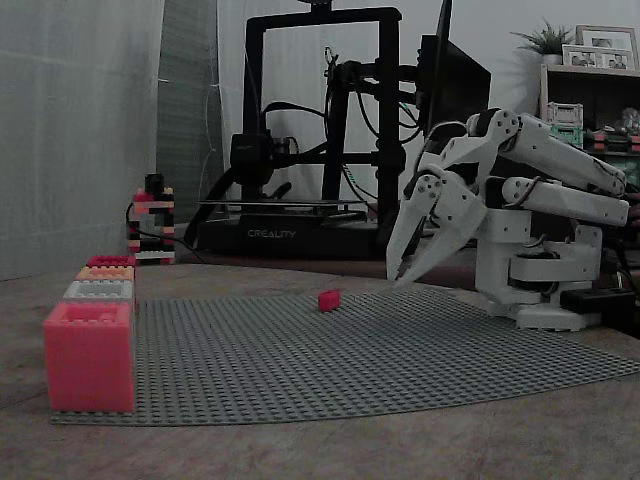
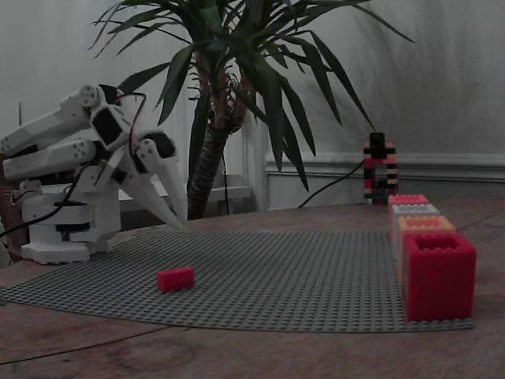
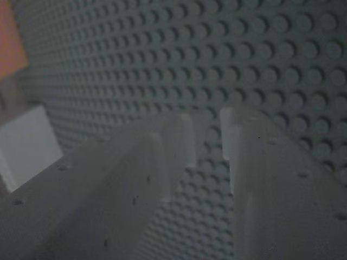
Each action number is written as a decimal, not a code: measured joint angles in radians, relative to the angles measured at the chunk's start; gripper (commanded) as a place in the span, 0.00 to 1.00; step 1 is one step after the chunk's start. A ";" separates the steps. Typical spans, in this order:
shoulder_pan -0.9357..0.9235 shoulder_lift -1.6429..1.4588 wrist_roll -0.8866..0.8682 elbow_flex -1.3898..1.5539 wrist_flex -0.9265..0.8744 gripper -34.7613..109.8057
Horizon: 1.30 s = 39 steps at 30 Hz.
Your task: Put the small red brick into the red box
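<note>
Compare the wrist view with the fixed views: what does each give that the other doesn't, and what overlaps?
Wrist view adds: the gripper fingertips close up, with a narrow gap between them, nothing in it and the studs of the grey baseplate behind. It also adds a blurred orange block and white block at the left edge.
Fixed views add: the small red brick lying on the baseplate apart from the gripper, a red box ending the row of boxes, and the whole arm.
Shared: baseplate and gripper fingers.
</note>
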<state>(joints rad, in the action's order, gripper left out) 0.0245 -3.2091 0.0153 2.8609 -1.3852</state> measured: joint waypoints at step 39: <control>-0.107 0.706 -0.201 -0.563 0.040 0.36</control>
<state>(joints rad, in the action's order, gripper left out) -0.0828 -2.5035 -0.1856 2.2979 -1.3453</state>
